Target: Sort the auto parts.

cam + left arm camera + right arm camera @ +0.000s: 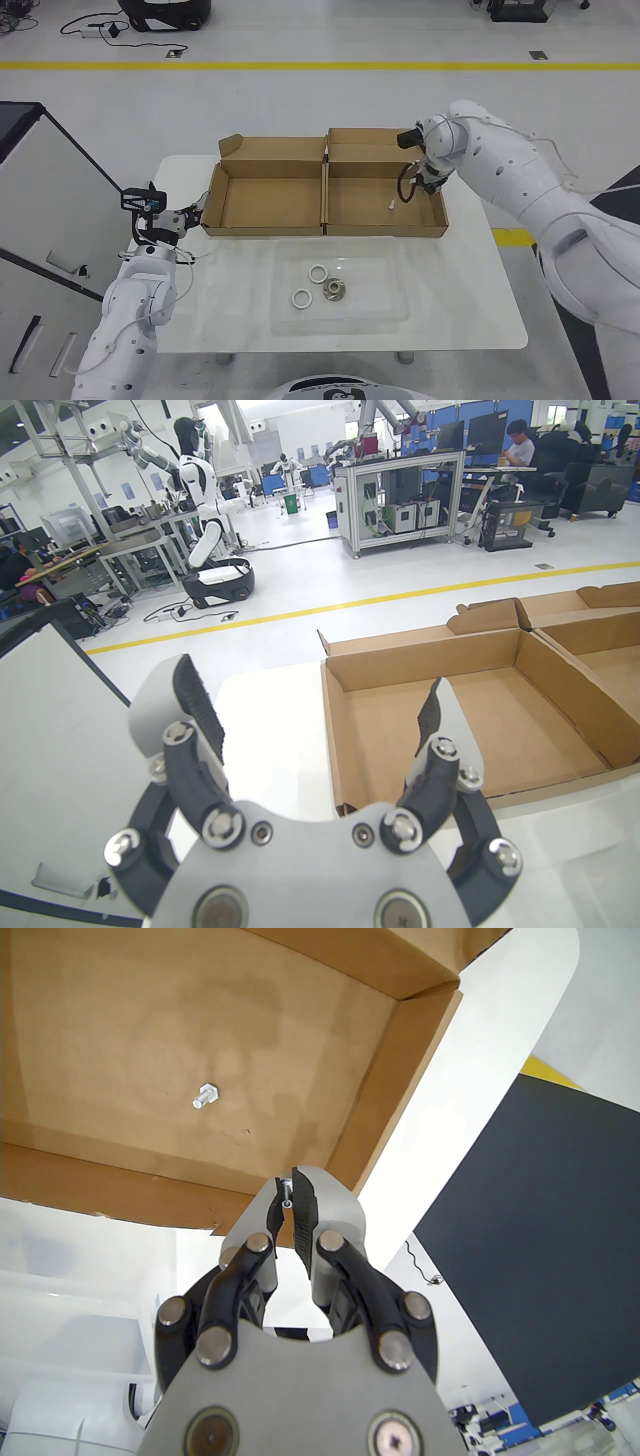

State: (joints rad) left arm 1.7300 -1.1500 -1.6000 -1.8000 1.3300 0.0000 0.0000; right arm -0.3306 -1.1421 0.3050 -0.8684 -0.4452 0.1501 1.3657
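Right gripper [289, 1200] is clamped on a small bolt [285, 1187], which is pinched at the very tips of the pads with its threaded end pointing back toward the palm. From the top view I place this gripper [418, 186] above the right end of the right cardboard box [360, 210], close to that box's outer wall.

A hex bolt [205, 1095] lies on its side on the floor of the same box [125, 1003]. It lies loose, apart from the gripper and clear of all walls. From above, that bolt [391, 203] sits toward the box's right half.

Left gripper [315, 710] is spread wide with nothing between its pads. It hangs just outside the left wall of the left cardboard box [500, 720], over the white table [270, 720]. In the top view it [193, 215] is near that box's [265, 200] left front corner. I can't tell whether it touches the cardboard.

The two boxes stand side by side, walls touching, flaps open at the back.

A clear plastic tray [390, 312] sits nearer the robot than the boxes. In it are one white ring [317, 272], a second white ring [301, 297], and a metal flanged part [333, 290] just beside them.
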